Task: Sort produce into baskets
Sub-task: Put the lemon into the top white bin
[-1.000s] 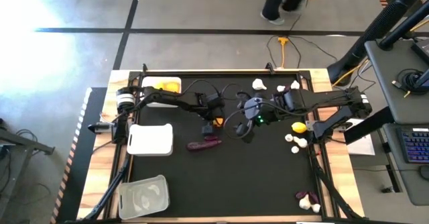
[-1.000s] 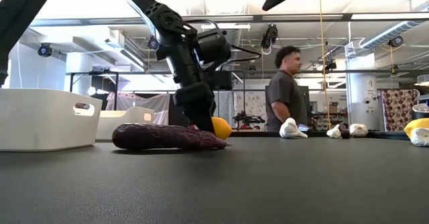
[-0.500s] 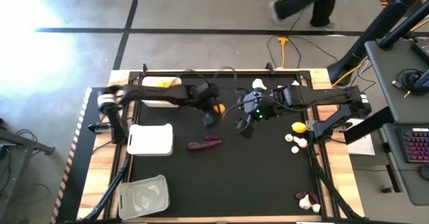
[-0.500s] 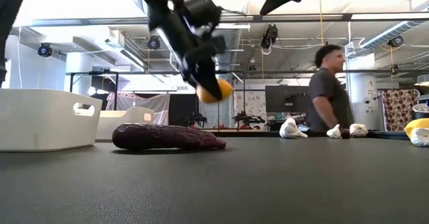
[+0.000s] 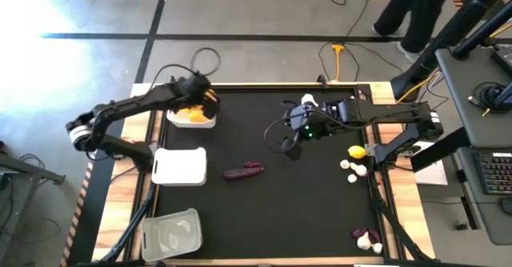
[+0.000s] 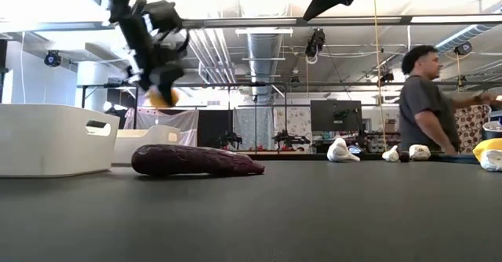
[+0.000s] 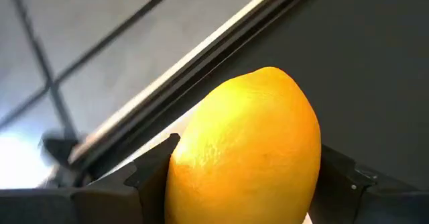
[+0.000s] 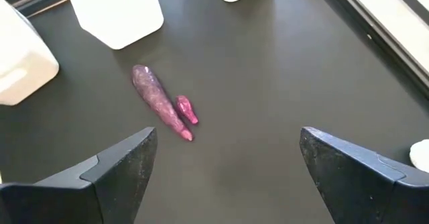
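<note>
My left gripper (image 5: 206, 104) is shut on a yellow-orange fruit (image 7: 244, 150), which also shows in the low view (image 6: 162, 97), high over the far white basket (image 5: 192, 120) that holds other yellow fruit. My right gripper (image 8: 228, 177) is open and empty, high above the table's middle (image 5: 288, 137). A long dark purple sweet potato (image 5: 243, 171) lies on its side on the black mat, with a small purple piece (image 8: 186, 108) beside it. A second white basket (image 5: 179, 166) and a clear basket (image 5: 170, 233) stand at the left. My left gripper pinches the yellow-orange fruit between its two fingers, one on each opposite side (image 7: 175, 174). The fruit fills the gap between them. It is lifted clear, well above the table and the basket.
White garlic bulbs lie at the far edge (image 5: 309, 101), at the right (image 5: 352, 171) and at the near right corner (image 5: 368, 239). A yellow fruit (image 5: 357, 151) lies at the right. A person (image 6: 427, 97) stands beyond the table. Bare black mat lies in the near middle.
My left gripper has lifted the yellow-orange fruit from the mat beside the sweet potato and carried it up and toward the table's far left, over the far white basket. The sweet potato has stayed where it was.
</note>
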Controlling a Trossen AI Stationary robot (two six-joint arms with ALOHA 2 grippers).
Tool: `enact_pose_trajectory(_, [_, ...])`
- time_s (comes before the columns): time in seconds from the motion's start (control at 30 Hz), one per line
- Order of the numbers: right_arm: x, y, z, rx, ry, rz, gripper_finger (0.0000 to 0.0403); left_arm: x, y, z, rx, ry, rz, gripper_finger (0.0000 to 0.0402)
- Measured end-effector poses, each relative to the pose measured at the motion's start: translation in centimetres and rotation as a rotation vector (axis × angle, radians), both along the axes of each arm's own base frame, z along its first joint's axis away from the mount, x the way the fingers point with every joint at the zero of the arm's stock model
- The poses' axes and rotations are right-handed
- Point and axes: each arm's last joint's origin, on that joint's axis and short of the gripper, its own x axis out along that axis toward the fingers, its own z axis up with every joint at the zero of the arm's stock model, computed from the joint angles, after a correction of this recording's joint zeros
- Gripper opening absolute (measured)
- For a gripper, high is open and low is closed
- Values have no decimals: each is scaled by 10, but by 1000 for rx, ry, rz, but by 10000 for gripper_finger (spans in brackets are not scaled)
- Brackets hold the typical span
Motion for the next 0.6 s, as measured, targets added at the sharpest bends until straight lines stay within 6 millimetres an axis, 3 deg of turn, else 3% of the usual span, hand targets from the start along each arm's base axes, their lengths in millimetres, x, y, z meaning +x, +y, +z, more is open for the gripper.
enact_pose_trajectory(0.2, [0,2,0,14,-4,-10,357,-32,13,-27,-70,48,146,238])
enact_pose_trajectory(0.6, [0,3,0,43,-12,-33,357,-30,35,-56,-104,65,263,250])
